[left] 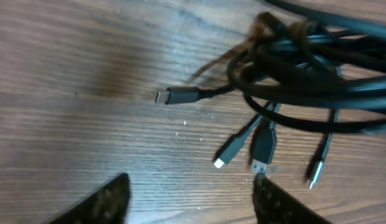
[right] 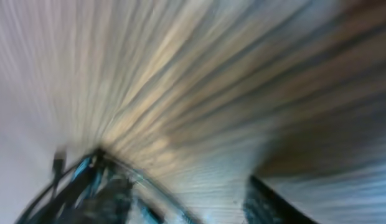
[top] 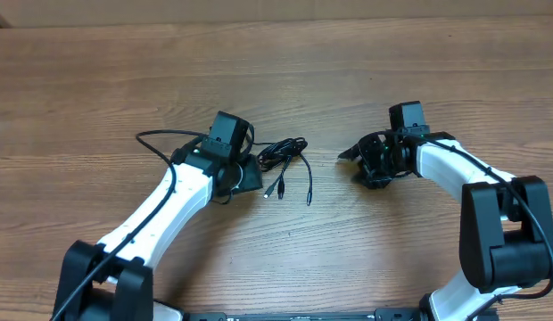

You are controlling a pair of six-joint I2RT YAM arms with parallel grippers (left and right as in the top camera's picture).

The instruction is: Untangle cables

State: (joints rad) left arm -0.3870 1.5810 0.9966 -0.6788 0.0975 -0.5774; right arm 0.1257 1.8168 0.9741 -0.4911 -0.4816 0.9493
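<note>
- Wood-grain table is seen in all three views.
- The cables are bunched in a small loose tangle near the middle of the table, between the two arms.
- Three loose ends are trailed out of the bunch toward the robot's side and lie flat on the table.
- The left hand is placed just beside the bunch, which lies on this hand's right side and much nearer to it than to the other hand.
- In the left wrist view the cables are seen ahead of the left hand and off to the upper right, with loops stacked over one another.
- The left hand's fingers are spread wide apart with bare table between them; nothing is gripped.
- Four ends are counted in that view:
  - a dark plug pointed left, away from the bunch
  - a white-tipped plug
  - a blue-tipped plug, just ahead of the right-side finger; contact cannot be told
  - a fourth plug, farther right
- The right hand is set well apart from the cables, on the opposite side of the bunch, with its tip turned toward them.
- The right wrist view is heavily blurred. For the right hand, two dark finger shapes are made out at the lower corners with table grain between them, so it is read as spread apart with nothing held.
</note>
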